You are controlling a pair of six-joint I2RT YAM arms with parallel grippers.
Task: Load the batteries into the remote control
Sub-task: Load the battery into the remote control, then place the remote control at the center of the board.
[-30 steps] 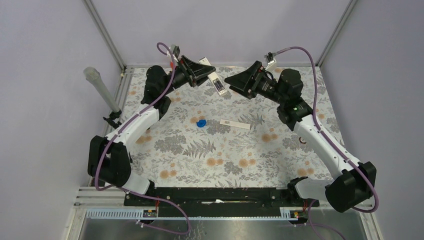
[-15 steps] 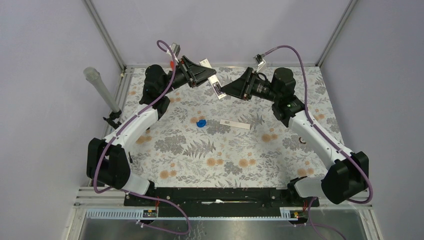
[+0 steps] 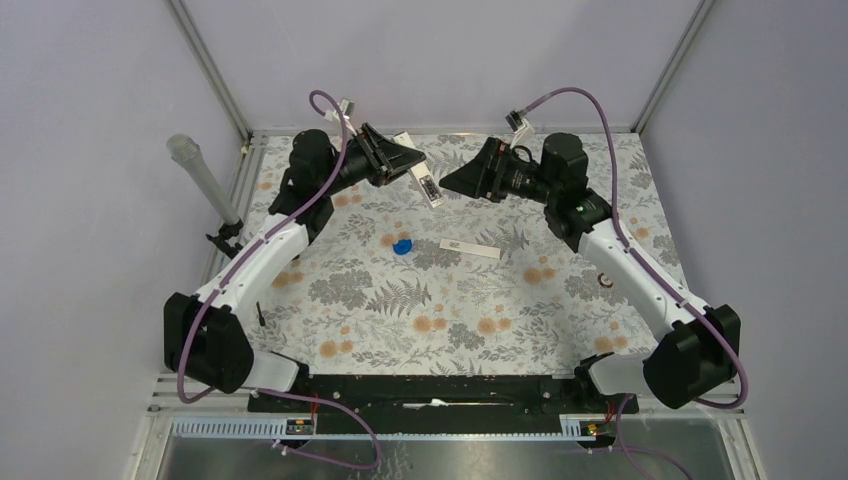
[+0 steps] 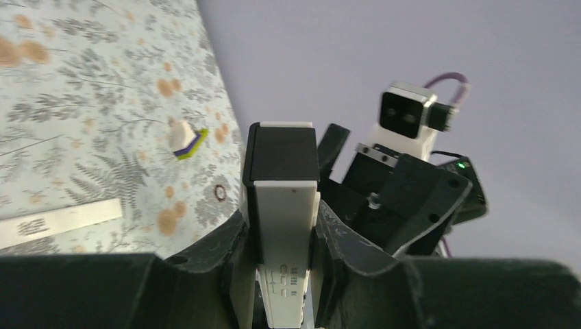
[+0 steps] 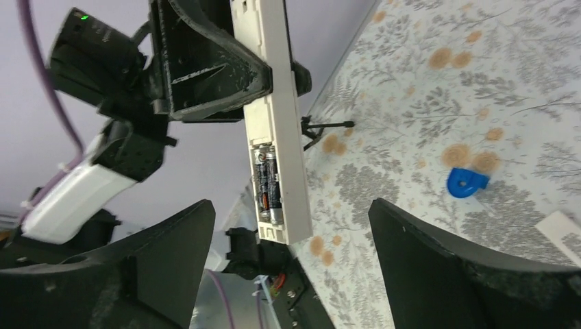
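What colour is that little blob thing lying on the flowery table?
Bright blue. The blob shows best in the right wrist view.

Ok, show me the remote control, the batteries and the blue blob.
remote control (image 5: 282, 103): right wrist view, on its white body above the open compartment.
batteries (image 5: 266, 184): right wrist view, on the dark cells inside the compartment.
blue blob (image 5: 467, 181): right wrist view, on its middle.

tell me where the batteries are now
Right wrist view: the batteries sit in the open end of the remote, held mid-air by the left gripper, facing the right gripper.
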